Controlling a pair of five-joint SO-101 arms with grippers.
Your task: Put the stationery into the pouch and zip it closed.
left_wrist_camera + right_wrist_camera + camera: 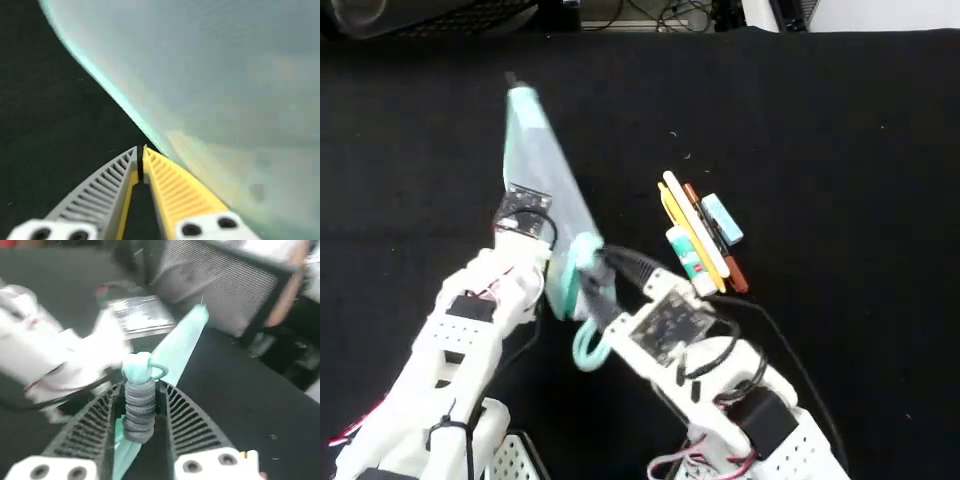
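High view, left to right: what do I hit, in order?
White left arm → translucent teal pouch → stationery bundle of yellow, white and brown pens. The right gripper is left out: it overlaps the pouch's near end.

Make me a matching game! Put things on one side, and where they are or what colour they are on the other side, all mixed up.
Things:
1. pouch
2. stationery
3. grey cord
4. left gripper

Matches:
A. pinched between the right gripper's black fingers
B. see-through with teal edges
C. one yellow finger, one grey
D. piled on the black table

Pairs: 1-B, 2-D, 3-A, 4-C
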